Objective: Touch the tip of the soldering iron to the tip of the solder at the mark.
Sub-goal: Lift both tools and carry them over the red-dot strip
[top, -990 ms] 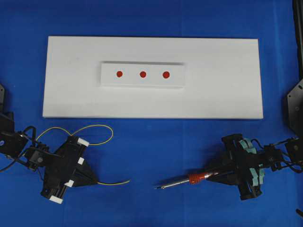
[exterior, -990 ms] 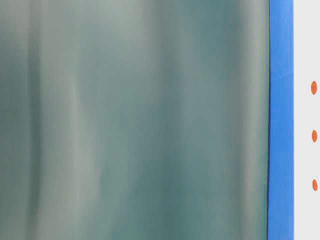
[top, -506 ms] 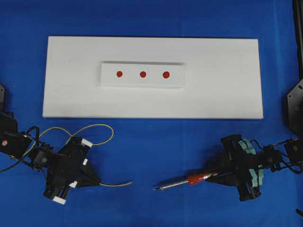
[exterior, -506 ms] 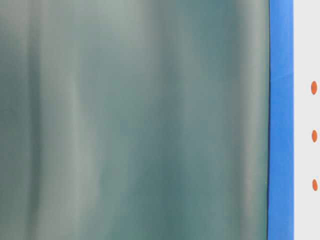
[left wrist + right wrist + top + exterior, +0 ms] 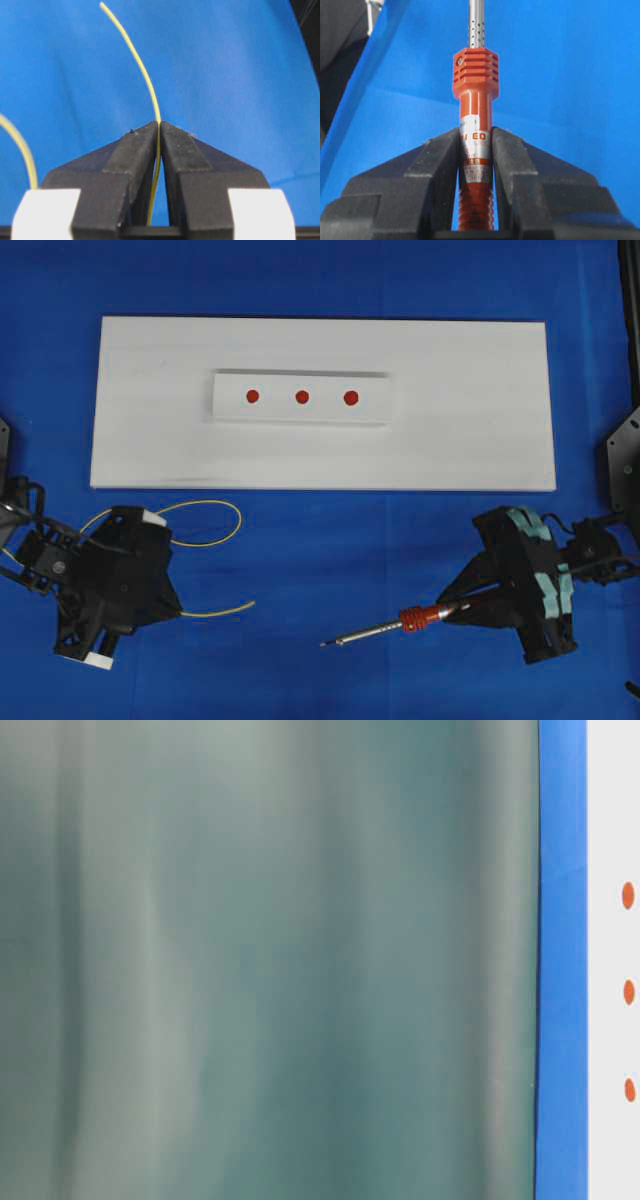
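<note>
I had the left gripper clamped on the solder and the right gripper on the soldering iron, both at the board's six o'clock; touching tips at a red mark remained.

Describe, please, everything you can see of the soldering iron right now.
The soldering iron is a slim tool with a red-orange handle bearing a printed label, a ribbed red collar and a silver perforated shaft ending in a fine tip. The right claw is shut on its handle. It points left, over the blue surface, below the white board.
</note>
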`<action>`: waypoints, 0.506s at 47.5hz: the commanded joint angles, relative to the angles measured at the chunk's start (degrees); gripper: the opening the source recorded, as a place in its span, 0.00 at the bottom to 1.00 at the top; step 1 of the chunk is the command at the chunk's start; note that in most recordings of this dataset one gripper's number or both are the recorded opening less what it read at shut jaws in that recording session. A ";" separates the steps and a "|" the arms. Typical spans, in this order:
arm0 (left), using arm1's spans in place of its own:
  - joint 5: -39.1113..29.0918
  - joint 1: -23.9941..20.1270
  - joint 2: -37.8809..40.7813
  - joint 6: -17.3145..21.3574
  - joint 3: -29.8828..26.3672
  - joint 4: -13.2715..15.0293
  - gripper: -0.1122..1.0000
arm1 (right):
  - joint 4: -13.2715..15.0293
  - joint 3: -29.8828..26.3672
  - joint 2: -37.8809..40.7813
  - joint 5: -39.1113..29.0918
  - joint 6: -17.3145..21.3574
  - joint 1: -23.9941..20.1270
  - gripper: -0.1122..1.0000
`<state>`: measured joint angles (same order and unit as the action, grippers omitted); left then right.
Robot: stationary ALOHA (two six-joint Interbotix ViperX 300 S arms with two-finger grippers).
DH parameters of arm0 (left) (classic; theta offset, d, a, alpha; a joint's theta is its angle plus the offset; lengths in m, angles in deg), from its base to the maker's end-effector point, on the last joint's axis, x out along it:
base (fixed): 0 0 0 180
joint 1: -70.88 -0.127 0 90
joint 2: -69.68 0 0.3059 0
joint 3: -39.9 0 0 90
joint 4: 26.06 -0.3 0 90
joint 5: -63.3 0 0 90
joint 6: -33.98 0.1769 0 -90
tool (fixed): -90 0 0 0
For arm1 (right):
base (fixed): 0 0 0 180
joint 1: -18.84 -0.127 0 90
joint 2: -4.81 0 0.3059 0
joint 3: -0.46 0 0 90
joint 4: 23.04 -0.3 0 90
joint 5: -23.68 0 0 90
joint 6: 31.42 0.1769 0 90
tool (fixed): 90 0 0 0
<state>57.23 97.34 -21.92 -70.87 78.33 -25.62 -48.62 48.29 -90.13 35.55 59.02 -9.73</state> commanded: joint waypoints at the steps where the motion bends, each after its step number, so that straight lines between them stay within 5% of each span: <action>1: -6.86 -1.23 -3.96 -1.32 -2.99 -0.26 0.13 | 0.18 -3.34 -3.25 -7.12 -1.67 2.64 0.16; 9: -13.36 -2.55 -6.59 -2.72 -5.10 -0.53 0.13 | 2.29 -7.38 -5.71 -18.37 -3.52 7.91 0.16; 24: -16.17 -8.26 -7.65 -2.46 -5.62 -0.62 0.13 | 6.42 -10.11 -5.71 -24.43 -3.52 16.17 0.16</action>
<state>41.68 91.10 -28.51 -73.51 74.02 -25.97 -43.00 40.21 -94.97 12.26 55.68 4.07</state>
